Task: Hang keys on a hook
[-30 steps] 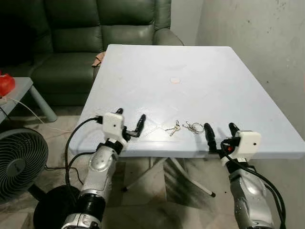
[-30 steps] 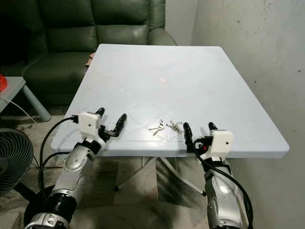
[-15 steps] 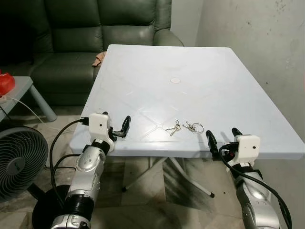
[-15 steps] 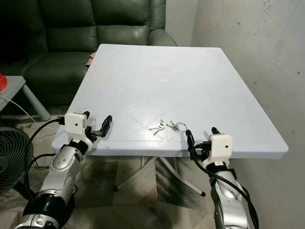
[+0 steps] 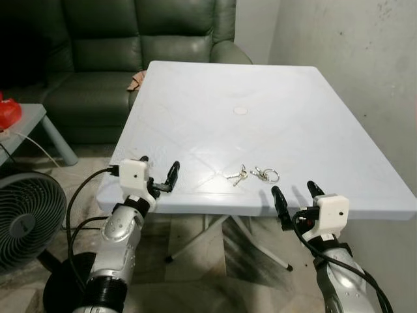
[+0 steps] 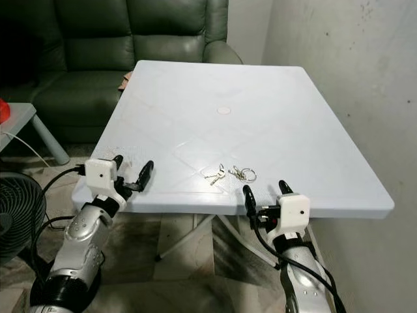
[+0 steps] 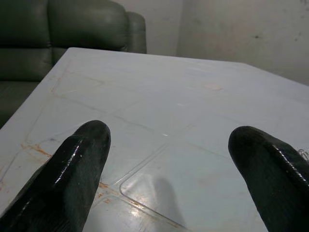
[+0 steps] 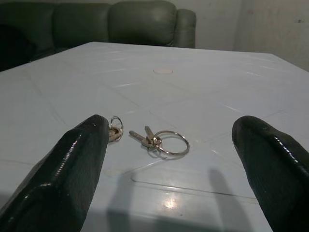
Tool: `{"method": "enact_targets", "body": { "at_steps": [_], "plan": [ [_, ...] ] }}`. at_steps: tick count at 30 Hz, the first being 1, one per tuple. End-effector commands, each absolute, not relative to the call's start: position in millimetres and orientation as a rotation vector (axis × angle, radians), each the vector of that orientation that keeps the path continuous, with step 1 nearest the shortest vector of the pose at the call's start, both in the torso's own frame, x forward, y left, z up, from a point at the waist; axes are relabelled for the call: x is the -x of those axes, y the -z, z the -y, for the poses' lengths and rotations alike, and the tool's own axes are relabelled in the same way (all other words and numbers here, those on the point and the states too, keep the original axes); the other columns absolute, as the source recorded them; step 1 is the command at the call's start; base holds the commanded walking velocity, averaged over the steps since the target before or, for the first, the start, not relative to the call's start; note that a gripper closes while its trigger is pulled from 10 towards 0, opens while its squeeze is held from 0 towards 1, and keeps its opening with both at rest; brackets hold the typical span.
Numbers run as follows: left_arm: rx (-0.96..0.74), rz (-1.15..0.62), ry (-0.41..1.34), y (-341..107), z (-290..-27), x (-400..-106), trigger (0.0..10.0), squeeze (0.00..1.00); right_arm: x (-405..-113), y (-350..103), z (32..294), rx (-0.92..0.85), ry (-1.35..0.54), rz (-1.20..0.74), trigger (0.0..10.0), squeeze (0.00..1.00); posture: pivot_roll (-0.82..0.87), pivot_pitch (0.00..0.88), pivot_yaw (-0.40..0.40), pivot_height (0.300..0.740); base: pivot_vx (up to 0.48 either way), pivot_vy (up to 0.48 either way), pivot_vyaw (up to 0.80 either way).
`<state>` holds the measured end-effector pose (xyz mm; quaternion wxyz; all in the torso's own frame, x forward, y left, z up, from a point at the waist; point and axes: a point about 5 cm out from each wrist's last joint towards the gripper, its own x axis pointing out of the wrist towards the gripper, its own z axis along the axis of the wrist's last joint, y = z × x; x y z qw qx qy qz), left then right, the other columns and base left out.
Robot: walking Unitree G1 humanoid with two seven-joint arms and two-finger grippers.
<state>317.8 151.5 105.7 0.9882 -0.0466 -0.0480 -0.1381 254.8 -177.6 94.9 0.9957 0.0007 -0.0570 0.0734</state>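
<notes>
Two small bunches of keys lie on the white plastic table [image 5: 215, 85] near its front edge. One bunch of keys [image 5: 236, 175] lies a little left of a second bunch on a ring [image 5: 265, 174]. The ringed keys [image 8: 159, 140] lie flat ahead of the right fingers. My right gripper [image 5: 294, 199] is open at the table's front edge, just short of the keys. My left gripper [image 5: 158, 175] is open over the front left corner, with bare tabletop [image 7: 169, 145] between its fingers [image 7: 72, 174].
A dark green sofa [image 5: 130, 45] stands behind the table. A grey wall [image 5: 365, 59] runs along the right. A floor fan [image 5: 26, 218] and a small side table [image 5: 26, 124] with a red object [image 5: 8, 112] stand to the left.
My right gripper has moved back toward me and slightly left, no closer to the keys. My left gripper has moved left, toward the front left corner. The keys have not moved.
</notes>
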Motion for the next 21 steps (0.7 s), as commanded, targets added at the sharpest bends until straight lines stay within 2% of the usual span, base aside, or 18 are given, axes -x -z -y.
{"method": "enact_targets", "body": {
  "at_steps": [1,21],
  "plan": [
    [0.081,0.095,0.278,-107.2,-155.2,-316.3,10.0,0.0,-253.9,-98.9,175.2,-0.005,-0.151,0.123,10.0,0.0,-0.04,0.003,-0.005,0.74,0.0,0.0,0.0],
    [0.107,0.079,0.322,-106.0,-147.4,-310.0,10.0,0.0,-253.1,-102.9,177.3,0.011,-0.182,0.105,10.0,0.0,-0.03,0.0,-0.019,0.74,0.0,0.0,0.0]
  ]
}}
